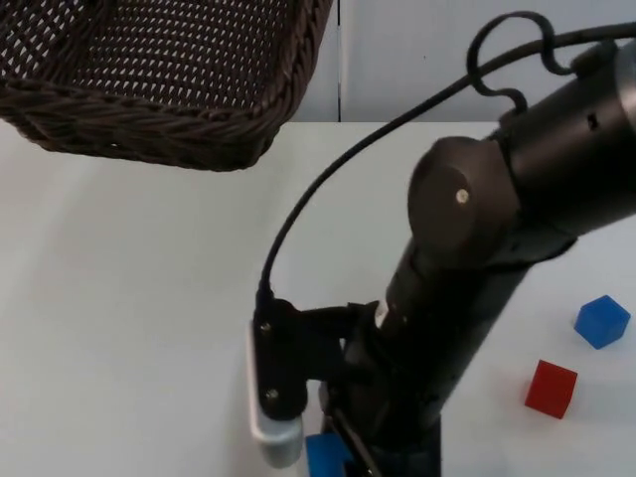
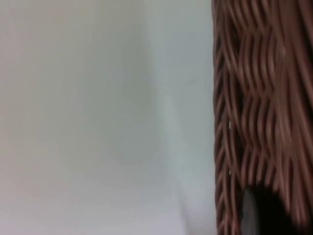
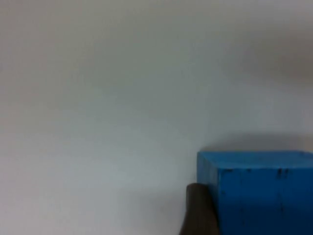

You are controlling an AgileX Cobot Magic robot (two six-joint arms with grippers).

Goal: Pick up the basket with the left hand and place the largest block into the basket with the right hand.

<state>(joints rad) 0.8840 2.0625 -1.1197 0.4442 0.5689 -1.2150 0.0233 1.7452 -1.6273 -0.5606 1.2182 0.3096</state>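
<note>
Dark brown woven basket (image 1: 149,99), large blue block (image 3: 259,191), small blue cube (image 1: 601,321), red cube (image 1: 551,388), white table (image 1: 129,298)

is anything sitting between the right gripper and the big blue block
Nothing visible does. In the right wrist view a fingertip already sits right beside the big blue block, with bare white table around it. The small blue cube and red cube lie apart.

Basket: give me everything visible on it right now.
The basket is dark brown woven wicker with a braided rim and open mesh-like weave. In the top view it hangs lifted above the white table, at the left arm's side, tilted slightly. The left wrist view shows its woven wall close up, reddish-brown, with a dark fingertip against it. No block can be made out inside.
</note>
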